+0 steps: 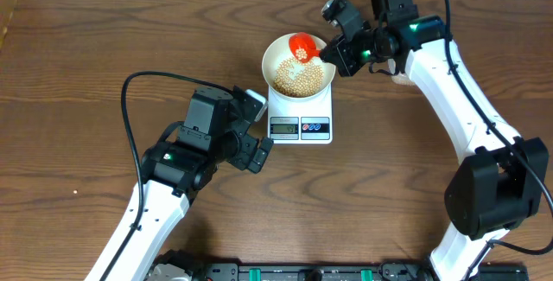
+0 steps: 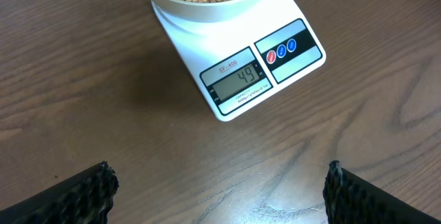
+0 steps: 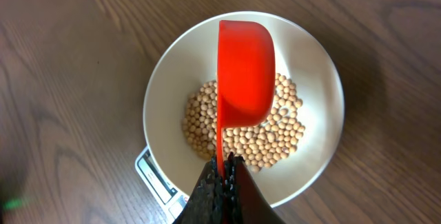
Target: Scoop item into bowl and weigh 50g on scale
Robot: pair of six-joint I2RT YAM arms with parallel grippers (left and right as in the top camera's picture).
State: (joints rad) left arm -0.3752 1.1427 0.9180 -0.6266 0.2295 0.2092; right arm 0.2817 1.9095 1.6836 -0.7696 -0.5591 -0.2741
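The left arm (image 1: 177,164) and right arm (image 1: 449,75) share white tubular links, black joint housings with green lights, looping black cables (image 1: 123,112) and ribbed black fingers (image 2: 76,196).

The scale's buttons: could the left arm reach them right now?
Probably yes. The left gripper hangs open and empty just to the left of the scale, with only the display between it and the buttons.

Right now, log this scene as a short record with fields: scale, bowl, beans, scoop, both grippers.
scale: on the wooden table, display reads 49
bowl: white, sits on the scale
beans: tan layer covering the bowl's bottom
scoop: red, held over the bowl above the beans
right gripper: shut on the scoop's handle
left gripper: open, empty, over the table to the left of the scale
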